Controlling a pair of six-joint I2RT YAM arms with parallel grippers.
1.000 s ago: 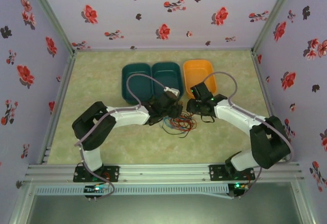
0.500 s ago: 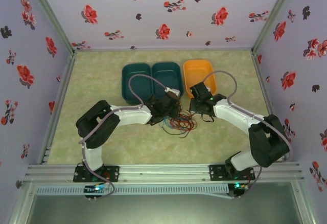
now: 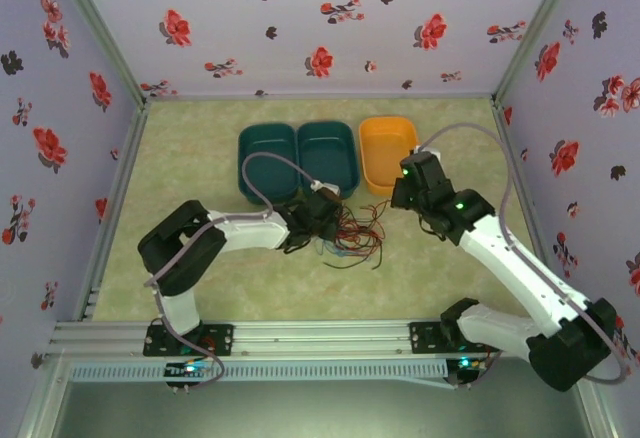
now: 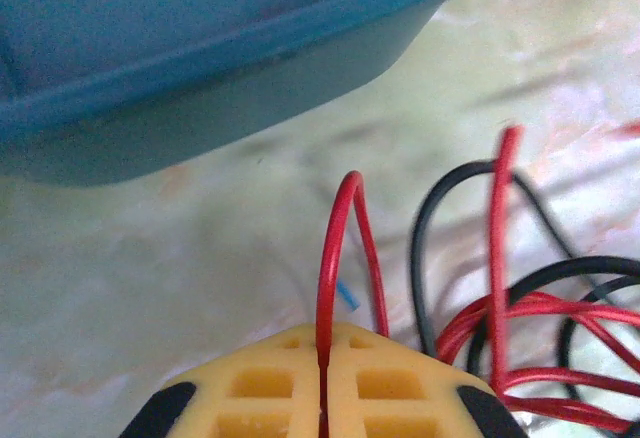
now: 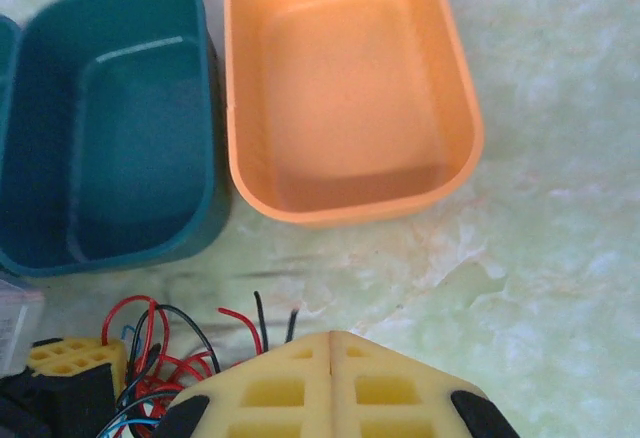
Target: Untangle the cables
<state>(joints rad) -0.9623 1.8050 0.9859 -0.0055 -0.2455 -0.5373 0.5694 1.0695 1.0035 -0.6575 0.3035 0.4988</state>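
The light is soft and even, coming from overhead, and the pale table [image 3: 200, 158] looks bright without harsh glare. Weak shadows lie under the arms and along the teal bin [image 5: 130, 158]. The top view is a little grainy and soft. In the left wrist view, the cables [image 4: 497, 238] are smeared and the bin wall behind them is out of focus.

Green marbled table [image 3: 200, 148]: teal bin L [image 3: 267, 161], teal bin R [image 3: 327, 155], orange bin [image 3: 385, 153] at back; cables [image 3: 355, 240] mid.

Teal bin [image 3: 267, 163], second teal bin [image 3: 328, 155] touching, orange bin [image 3: 386, 153] alongside
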